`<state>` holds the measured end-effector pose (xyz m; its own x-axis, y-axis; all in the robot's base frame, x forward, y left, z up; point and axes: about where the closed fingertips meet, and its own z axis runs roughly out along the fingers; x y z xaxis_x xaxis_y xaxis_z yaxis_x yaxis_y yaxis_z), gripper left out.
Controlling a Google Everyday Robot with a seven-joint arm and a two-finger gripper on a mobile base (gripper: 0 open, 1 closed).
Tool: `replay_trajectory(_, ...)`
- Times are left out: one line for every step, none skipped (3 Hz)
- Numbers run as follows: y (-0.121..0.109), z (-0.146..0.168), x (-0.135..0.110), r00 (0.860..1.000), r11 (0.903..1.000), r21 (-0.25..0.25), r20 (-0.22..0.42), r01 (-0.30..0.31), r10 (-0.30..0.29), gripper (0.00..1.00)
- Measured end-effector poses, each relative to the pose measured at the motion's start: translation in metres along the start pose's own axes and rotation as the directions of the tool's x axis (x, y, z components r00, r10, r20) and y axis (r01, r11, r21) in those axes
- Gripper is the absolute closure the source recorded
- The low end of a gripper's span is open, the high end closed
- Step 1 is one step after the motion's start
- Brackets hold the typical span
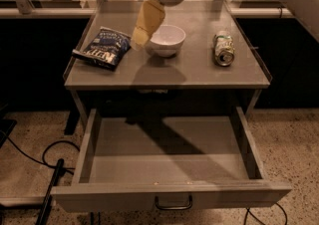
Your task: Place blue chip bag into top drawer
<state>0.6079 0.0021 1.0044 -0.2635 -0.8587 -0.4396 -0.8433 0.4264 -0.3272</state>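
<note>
The blue chip bag (102,49) lies flat on the left side of the grey tabletop (169,72). My gripper (141,32), pale yellow, hangs from the white arm above the table between the bag and a white bowl (168,40). Its tip is just right of the bag's upper right corner, and it holds nothing. The top drawer (169,157) is pulled wide open below the table and is empty. Its dark handle (173,203) shows on the front panel.
A green-and-silver can (224,49) lies on its side at the table's right. Black cables (50,162) run over the speckled floor left of the drawer. A railing and glass panels stand behind the table.
</note>
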Motion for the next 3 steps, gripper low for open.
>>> replay_trajectory(0.000,0.001,-0.001,1.000,1.0000,0.000,-0.002,0.003,-0.003,0.00)
replay_trajectory(0.013,0.018,-0.038,0.998,0.9990,-0.035,0.065,0.028,-0.025,0.00)
replay_trajectory(0.016,0.037,-0.084,0.983,0.9955,-0.023,0.162,0.092,-0.087,0.00)
